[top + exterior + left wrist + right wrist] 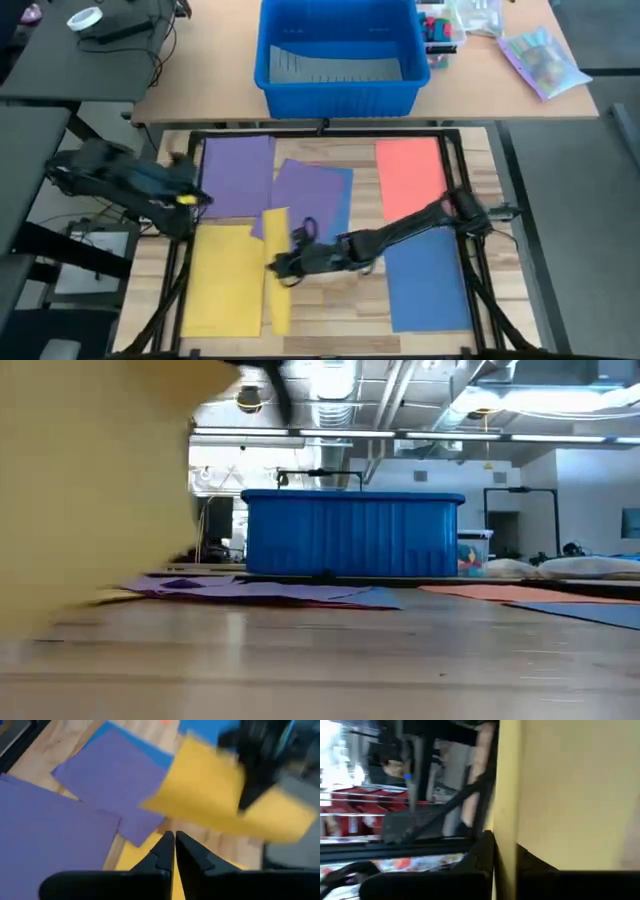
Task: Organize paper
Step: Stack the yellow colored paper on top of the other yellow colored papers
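Your right gripper [283, 266] has its fingers clamped on a yellow sheet [277, 268], lifted on edge just right of the flat yellow sheet [222, 280]. Bare desk [330, 300] lies open right of the lifted sheet, up to the blue sheet [426, 280]. Your left gripper [200, 198] has its fingers pressed together, empty, at the purple sheet's [237, 176] left edge. Count two yellow, two purple, two blue, one red sheet [410, 175].

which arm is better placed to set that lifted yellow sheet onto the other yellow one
Right. The right gripper is shut on the lifted yellow sheet, beside the flat yellow sheet. The left gripper is shut, empty, by the purple sheet.
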You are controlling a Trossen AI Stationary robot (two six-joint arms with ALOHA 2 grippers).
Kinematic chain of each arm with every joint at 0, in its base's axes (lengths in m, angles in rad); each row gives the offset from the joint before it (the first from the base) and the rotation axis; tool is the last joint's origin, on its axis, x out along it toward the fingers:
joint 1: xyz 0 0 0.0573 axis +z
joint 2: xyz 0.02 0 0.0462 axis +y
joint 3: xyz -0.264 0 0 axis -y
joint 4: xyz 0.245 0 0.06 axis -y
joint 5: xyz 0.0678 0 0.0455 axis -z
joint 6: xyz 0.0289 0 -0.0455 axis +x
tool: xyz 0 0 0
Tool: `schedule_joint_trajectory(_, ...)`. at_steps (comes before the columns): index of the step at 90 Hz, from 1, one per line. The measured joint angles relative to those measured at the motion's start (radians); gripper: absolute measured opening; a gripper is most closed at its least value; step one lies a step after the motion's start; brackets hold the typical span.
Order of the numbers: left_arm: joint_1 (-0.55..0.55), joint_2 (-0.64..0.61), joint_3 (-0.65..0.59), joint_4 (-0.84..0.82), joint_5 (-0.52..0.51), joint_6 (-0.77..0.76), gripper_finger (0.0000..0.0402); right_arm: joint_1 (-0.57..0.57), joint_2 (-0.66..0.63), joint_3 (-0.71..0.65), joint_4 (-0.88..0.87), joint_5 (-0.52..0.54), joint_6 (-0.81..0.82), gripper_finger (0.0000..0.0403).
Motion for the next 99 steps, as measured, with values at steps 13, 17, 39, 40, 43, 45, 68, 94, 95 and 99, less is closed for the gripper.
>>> schedule_joint_trajectory(13,0.0,-0.1,0.0,0.001,0.001,-0.019,0.0,-0.028,0.209,0.31,0.125,-0.04,-0.063,0.0)
schedule_joint_trajectory(17,0.0,-0.124,0.0,0.001,0.002,-0.03,0.0,-0.035,0.263,0.38,0.137,-0.043,-0.064,0.0)
schedule_joint_trajectory(39,0.0,-0.147,0.0,-0.019,0.004,-0.032,0.0,-0.062,0.461,0.527,0.057,-0.04,0.105,0.0)
schedule_joint_trajectory(40,0.0,-0.146,0.0,-0.02,0.004,-0.03,0.0,-0.062,0.467,0.528,0.056,-0.04,0.114,0.0)
schedule_joint_trajectory(43,0.0,-0.143,0.0,-0.026,0.004,-0.023,0.0,-0.063,0.479,0.528,0.05,-0.039,0.135,0.0)
schedule_joint_trajectory(45,0.0,-0.142,0.0,-0.032,0.005,-0.02,0.0,-0.063,0.487,0.529,0.04,-0.039,0.144,0.0)
schedule_joint_trajectory(68,0.0,-0.136,-0.022,-0.08,0.025,-0.017,0.0,-0.059,0.493,0.529,-0.137,0.001,0.16,0.0)
schedule_joint_trajectory(94,0.0,-0.136,-0.064,-0.077,0.025,-0.017,0.0,-0.053,0.493,0.529,-0.156,0.006,0.199,0.0)
schedule_joint_trajectory(95,0.0,-0.136,-0.065,-0.077,0.025,-0.017,0.0,-0.053,0.493,0.529,-0.152,0.007,0.204,0.0)
schedule_joint_trajectory(99,0.0,-0.136,-0.068,-0.077,0.025,-0.018,0.0,-0.053,0.493,0.529,-0.127,0.021,0.228,0.0)
